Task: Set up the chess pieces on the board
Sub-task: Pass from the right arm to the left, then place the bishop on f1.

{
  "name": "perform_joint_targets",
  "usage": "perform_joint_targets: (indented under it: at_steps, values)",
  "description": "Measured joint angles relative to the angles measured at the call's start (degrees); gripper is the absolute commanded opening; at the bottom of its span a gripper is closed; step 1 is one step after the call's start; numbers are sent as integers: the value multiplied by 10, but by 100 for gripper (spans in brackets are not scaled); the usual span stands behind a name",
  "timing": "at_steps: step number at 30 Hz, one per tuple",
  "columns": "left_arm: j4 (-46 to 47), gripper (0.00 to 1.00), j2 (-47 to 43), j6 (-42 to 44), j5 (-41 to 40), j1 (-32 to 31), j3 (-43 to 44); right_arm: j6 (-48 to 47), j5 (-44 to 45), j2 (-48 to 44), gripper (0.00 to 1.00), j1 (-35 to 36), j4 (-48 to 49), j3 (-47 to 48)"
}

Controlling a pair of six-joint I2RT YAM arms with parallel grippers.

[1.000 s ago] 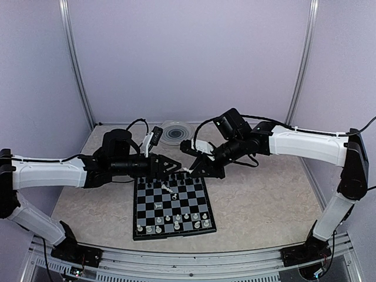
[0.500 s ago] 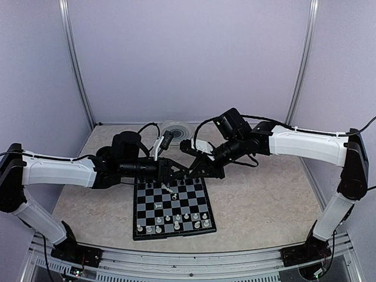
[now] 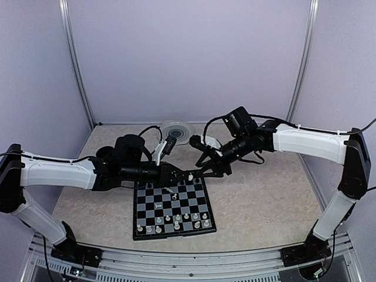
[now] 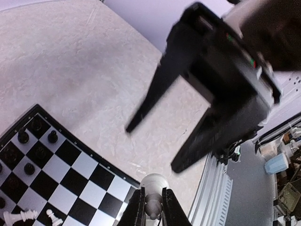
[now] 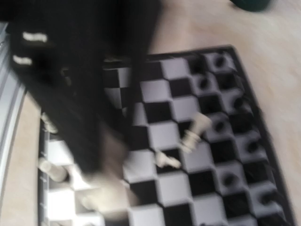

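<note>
chess piece (image 4: 154,181), cream, pinched in left claw (image 4: 153,201) by board (image 4: 63,170) edge.

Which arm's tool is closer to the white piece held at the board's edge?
Left. The left tool is shut on the white piece, pinching it. The right tool hangs open just beyond it, off the board's edge.

table (image 3: 264,200): beige marbled | board (image 3: 194,198): near front | clear plate (image 3: 178,130): at back

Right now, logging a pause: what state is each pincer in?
Left pincer: closed on a small cream plastic chess piece.
Right pincer: open, holding nothing.
</note>
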Motion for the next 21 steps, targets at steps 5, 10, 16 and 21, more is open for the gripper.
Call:
perform_joint_targets:
  at_steps: [5, 10, 16, 21]
  values:
    - [-98, 13, -28, 53, -73, -45, 10, -2, -28, -27, 51, -79, -1, -28]
    - [-204, 13, -18, 111, -152, -110, 63, -1, -30, -37, 51, -109, 1, -31]
    - [-293, 12, 46, 162, -221, -170, 120, -1, -23, -36, 51, -109, 0, -31]
    - [-351, 11, 111, 193, -251, -200, 154, -2, -17, -32, 51, -109, 0, -31]
